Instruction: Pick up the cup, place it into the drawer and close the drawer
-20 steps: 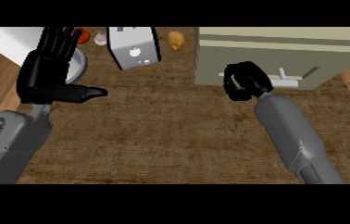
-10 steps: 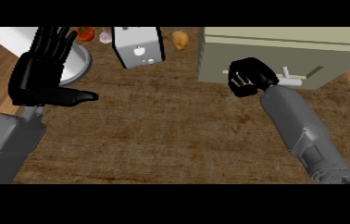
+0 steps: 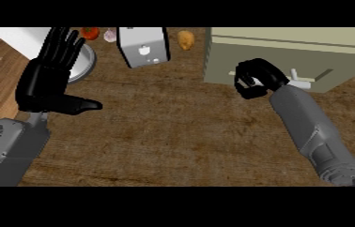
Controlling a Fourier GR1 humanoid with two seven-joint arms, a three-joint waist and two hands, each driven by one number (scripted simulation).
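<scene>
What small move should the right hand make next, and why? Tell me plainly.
Probably lift the right hand up over the beige drawer unit before releasing. Its fingers are curled round a white bit, likely the cup, and the hand sits against the unit's front face beside the white handle, not above any opening. Whether the drawer is open cannot be told.

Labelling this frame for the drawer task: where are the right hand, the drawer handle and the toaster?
right hand (image 3: 255, 78), head view, curled fingers.
drawer handle (image 3: 305, 80), head view, white bar right of the hand.
toaster (image 3: 143, 46), head view, top face.
</scene>
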